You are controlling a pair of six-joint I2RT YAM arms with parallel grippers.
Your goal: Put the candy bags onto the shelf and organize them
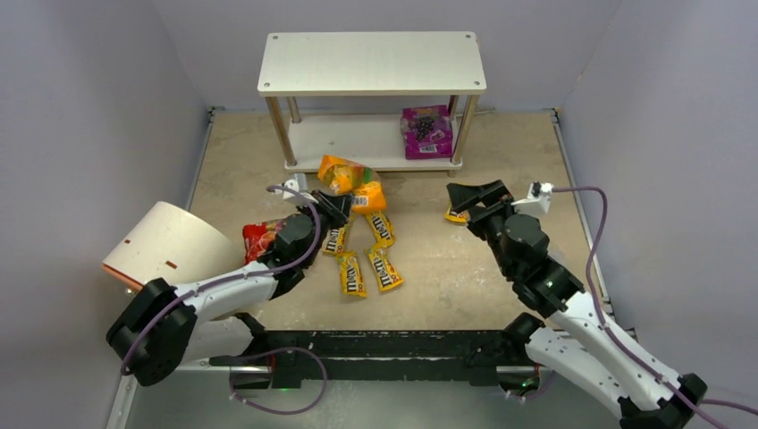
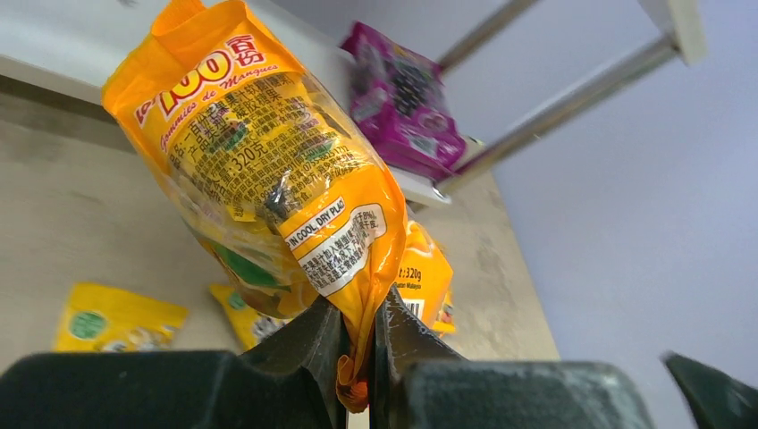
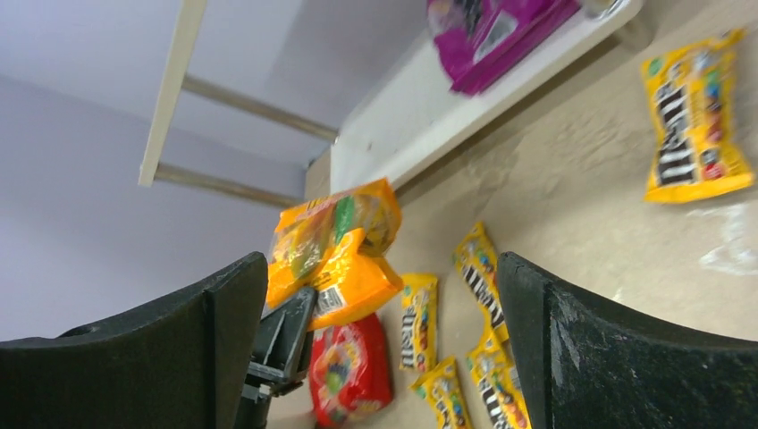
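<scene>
Left gripper (image 2: 357, 326) is clamped on the end seam of the glossy orange plastic pouch (image 2: 268, 170), which rises above the fingers and appears raised off the tan table (image 1: 438, 268). Gripping the flat seal, in my judgement, keeps the bulky contents out of the jaws and leaves the body free to be set down first. Ahead of this gripper stands the two-tier white-board shelf with silver posts (image 1: 371, 63). A glossy purple pouch (image 1: 426, 131) already lies at the right end of its lower board, ahead and to the right, so the board space beside it is the probable destination. Behind the gripper, towards the arm bases, four narrow yellow M&M's packets (image 1: 350, 274) lie flat and fanned out. A glossy red pouch (image 1: 262, 238) sits to its left, against the white-and-orange cylinder (image 1: 165, 243). Right gripper (image 1: 474, 198) stands spread wide and holds nothing. A fifth yellow packet (image 1: 458, 215) lies on the table just beside it, not yet shelved.
</scene>
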